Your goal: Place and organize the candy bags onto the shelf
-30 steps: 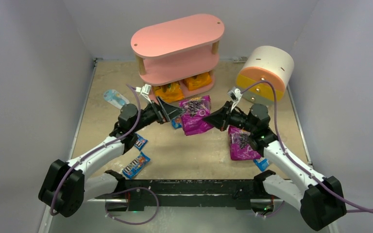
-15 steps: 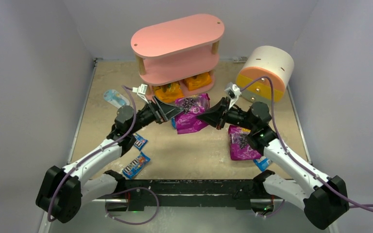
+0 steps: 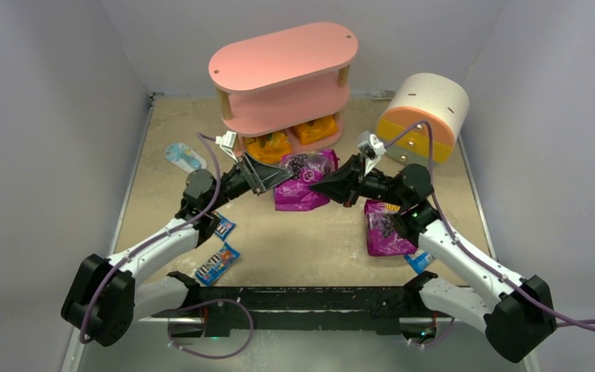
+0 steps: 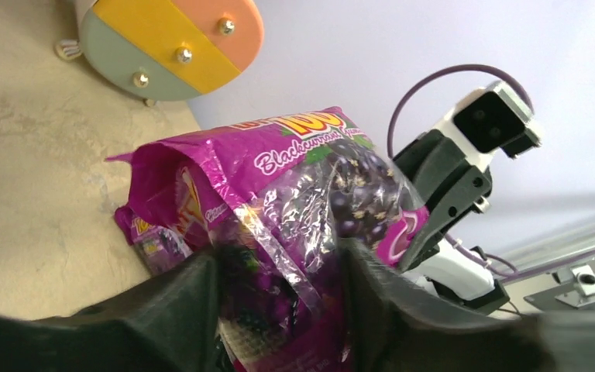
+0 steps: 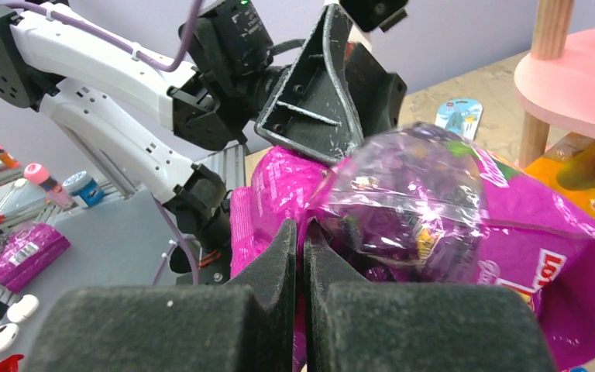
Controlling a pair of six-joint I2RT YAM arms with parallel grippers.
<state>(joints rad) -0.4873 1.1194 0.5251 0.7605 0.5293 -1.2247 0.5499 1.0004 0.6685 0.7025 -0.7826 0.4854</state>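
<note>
- Purple blackcurrant candy bag (image 3: 298,194): between the two grippers, just in front of the bottom tier of the pink shelf (image 3: 283,58). Cannot tell whether its lower edge touches the table (image 3: 163,124).
- Left gripper (image 3: 279,180): on the bag's left end. In the left wrist view both fingers (image 4: 178,310) lie against the foil with the bag filling the gap, and the jaws are still closing on the bag, about half open.
- Right gripper (image 3: 318,188): on the bag's right side. In the right wrist view the jaws are pressed together, pinching a fold of the bag's edge.
- Bottom tier of the shelf: two orange bags, one left (image 3: 269,145) and one right (image 3: 314,130), side by side. Middle and top boards are bare as far as visible.
- Second purple bag (image 3: 385,229): flat on the table under the right forearm.
- Blue M&M's packets on the table: two near the left arm (image 3: 217,263) (image 3: 223,226), one at the near right (image 3: 418,261).
- Pale blue-and-white oval item (image 3: 184,157): left of the shelf, apart from it.
- Cylindrical drawer unit (image 3: 426,116): on its side, right of the shelf.
</note>
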